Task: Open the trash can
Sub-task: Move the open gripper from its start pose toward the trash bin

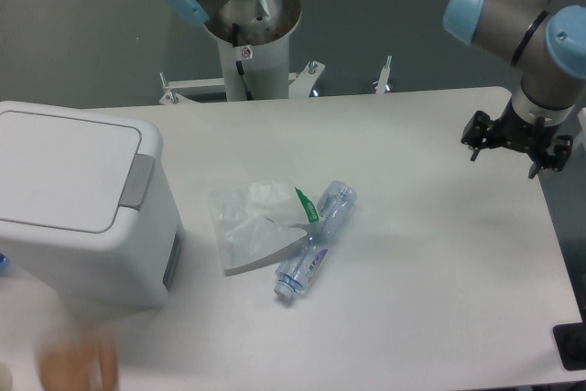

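The trash can [87, 244] is a large white boxy bin at the table's left side. Its flat rectangular lid [59, 169] lies shut, with the grey push tab [137, 180] on its right edge. My gripper [515, 146] hangs at the table's far right edge, well away from the bin and holding nothing that I can see. Its black body points down and the fingers are spread open.
A crumpled clear plastic bag [249, 223] and an empty plastic bottle [317, 240] lie mid-table, right of the bin. A blurred hand [78, 363] shows at the bottom left corner. The arm's base post [252, 52] stands behind the table.
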### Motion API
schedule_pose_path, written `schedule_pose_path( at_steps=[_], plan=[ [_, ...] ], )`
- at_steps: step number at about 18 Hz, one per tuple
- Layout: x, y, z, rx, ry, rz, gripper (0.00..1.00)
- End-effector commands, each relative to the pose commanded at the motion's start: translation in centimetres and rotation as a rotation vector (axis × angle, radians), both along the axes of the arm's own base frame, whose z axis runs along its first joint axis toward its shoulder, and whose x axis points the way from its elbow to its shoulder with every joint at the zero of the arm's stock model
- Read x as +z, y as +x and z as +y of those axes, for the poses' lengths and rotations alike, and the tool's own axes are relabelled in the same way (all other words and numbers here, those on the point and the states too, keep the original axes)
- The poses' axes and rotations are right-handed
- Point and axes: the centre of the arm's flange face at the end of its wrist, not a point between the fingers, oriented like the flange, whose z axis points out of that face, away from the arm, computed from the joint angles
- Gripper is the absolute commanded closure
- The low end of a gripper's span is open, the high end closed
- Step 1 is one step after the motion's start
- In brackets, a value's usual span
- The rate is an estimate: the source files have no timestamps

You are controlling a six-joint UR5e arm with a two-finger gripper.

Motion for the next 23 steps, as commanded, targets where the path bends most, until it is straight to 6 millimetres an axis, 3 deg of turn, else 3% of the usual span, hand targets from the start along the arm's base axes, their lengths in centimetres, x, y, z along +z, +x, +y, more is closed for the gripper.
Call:
schedule_pose_path(
  at_steps=[4, 8, 12, 18, 20, 23],
  plan=[
    [0.7, 0.3, 0.1, 0.003, 0.016, 0.000, 0.00],
    [1.7, 1.8, 1.0, 0.098, 0.074, -0.065, 0.00],
    [1.9, 5.1, 5.7, 0.161, 0.077, -0.106, 0.00],
    [4.6, 7.4, 8.2, 0.403, 0.266, -0.213, 0.00],
    [5.4, 8.5, 9.7, 0.402, 0.296, -0.230, 0.00],
    [5.6, 9.3, 10.1, 0.409, 0.287, -0.247, 0.00]
  ],
)
